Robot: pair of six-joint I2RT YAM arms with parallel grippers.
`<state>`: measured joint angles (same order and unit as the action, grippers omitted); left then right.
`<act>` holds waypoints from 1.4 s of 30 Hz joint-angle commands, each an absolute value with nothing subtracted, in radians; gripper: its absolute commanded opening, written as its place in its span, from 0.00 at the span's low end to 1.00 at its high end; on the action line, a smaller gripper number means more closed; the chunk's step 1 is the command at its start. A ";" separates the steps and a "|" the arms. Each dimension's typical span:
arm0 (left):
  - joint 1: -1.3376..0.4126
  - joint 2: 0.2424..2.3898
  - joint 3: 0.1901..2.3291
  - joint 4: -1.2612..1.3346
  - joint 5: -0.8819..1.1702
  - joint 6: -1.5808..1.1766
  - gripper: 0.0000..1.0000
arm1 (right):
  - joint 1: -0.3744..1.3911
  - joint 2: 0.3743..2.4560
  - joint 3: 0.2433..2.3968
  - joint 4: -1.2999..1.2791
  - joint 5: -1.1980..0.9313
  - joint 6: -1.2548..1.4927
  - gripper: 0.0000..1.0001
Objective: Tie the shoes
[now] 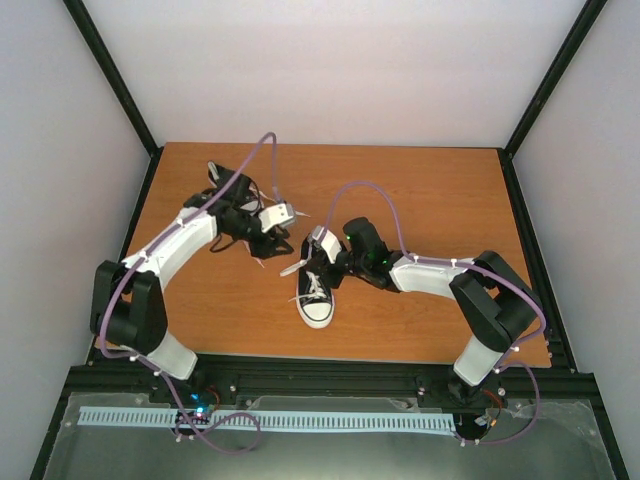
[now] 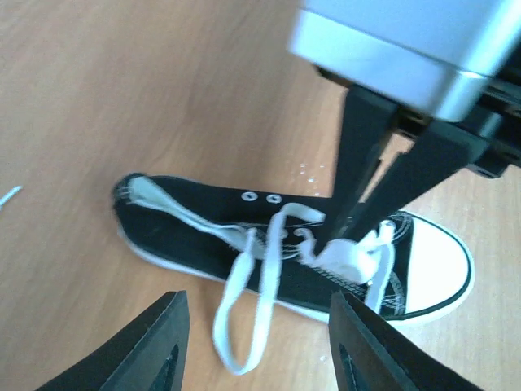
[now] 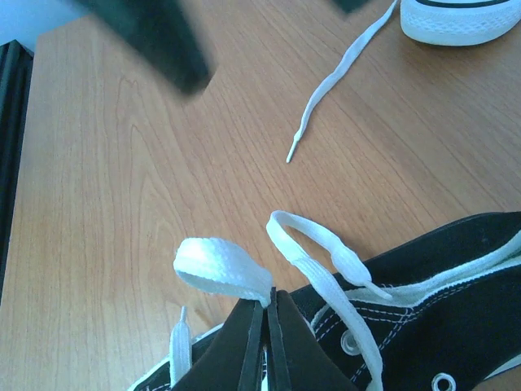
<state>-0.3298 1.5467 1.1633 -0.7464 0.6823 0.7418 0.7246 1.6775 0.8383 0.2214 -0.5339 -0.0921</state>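
Observation:
One black sneaker (image 1: 316, 296) with a white toe cap lies mid-table, toe toward the arms. My right gripper (image 1: 320, 247) is shut on a loop of its white lace (image 3: 221, 272), held up above the shoe's opening (image 3: 440, 326); the fingers meet in the right wrist view (image 3: 267, 314). A second lace loop (image 3: 313, 248) arches beside it. My left gripper (image 1: 287, 213) is open and empty, its fingers (image 2: 159, 346) still short of a hanging lace loop (image 2: 242, 314), to the left of the same shoe (image 2: 203, 216). The other sneaker (image 1: 228, 200) lies far left, mostly hidden under my left arm.
The other shoe's white toe (image 3: 460, 20) and a loose lace end (image 3: 334, 81) lie on the wooden table (image 1: 430, 200). The black frame rail (image 1: 330, 378) runs along the near edge. White walls enclose the back and sides.

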 commanded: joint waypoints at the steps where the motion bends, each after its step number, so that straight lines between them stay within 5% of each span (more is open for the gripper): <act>1: -0.246 1.617 1.266 -0.883 0.765 0.832 0.49 | 0.732 1.680 0.827 0.254 -0.533 -0.096 0.03; 15: -0.375 1.800 1.141 -0.452 0.392 0.830 0.41 | 0.732 1.691 0.835 0.237 -0.542 -0.097 0.03; 33: -0.430 1.878 1.217 -0.702 0.489 0.974 0.49 | 0.732 1.682 0.834 0.231 -0.532 -0.097 0.03; 35: -0.432 1.884 1.216 -0.678 0.468 0.954 0.39 | 0.732 1.677 0.832 0.229 -0.531 -0.098 0.03; 39: -0.434 1.896 1.214 -0.661 0.412 0.913 0.03 | 0.732 1.669 0.831 0.219 -0.519 -0.104 0.03; 42: -0.425 1.871 1.195 -0.621 0.342 0.853 0.01 | 0.732 1.668 0.831 0.220 -0.521 -0.095 0.03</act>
